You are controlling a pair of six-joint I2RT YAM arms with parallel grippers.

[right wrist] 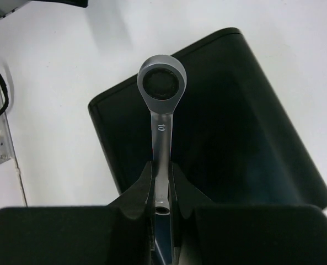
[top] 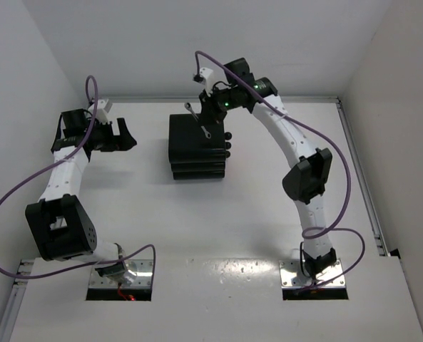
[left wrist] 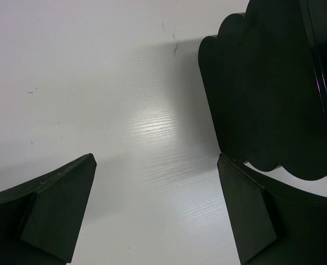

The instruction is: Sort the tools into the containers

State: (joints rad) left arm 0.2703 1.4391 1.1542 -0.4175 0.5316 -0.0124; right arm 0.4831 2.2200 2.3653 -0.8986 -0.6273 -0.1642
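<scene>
Right claw (right wrist: 160,178) is closed tight on the slim silver metal wrench (right wrist: 161,132), its two black fingers pinching the shaft near the middle. The ring-shaped head sticks out on one side of the fingers, and the other end on the other side. The head hangs over the flat top of the black three-tier box-shaped cabinet (right wrist: 229,116), near that top's left edge. Whether the wrench touches the top or is held clear of it cannot be told.

Seen from above, the right claw (top: 211,117) sits over the far edge of the cabinet (top: 193,153), which stands on the white table (top: 218,235) about midway between the two arms and toward the far side. The wrench (top: 197,120) shows there as a thin pale bar slanting across the far part of the cabinet top. Three round black knobs (top: 227,146) line up along the cabinet's right edge.

The left claw (top: 128,135) is well to the left of the cabinet, pointing right toward it. In the left wrist view the left claw (left wrist: 156,160) has its jaws spread wide, with only bare table between them and nothing held. The cabinet's dark side (left wrist: 268,94), with a scalloped outline, rises just beyond the right-hand finger (left wrist: 246,210), close to it, though contact cannot be judged
</scene>
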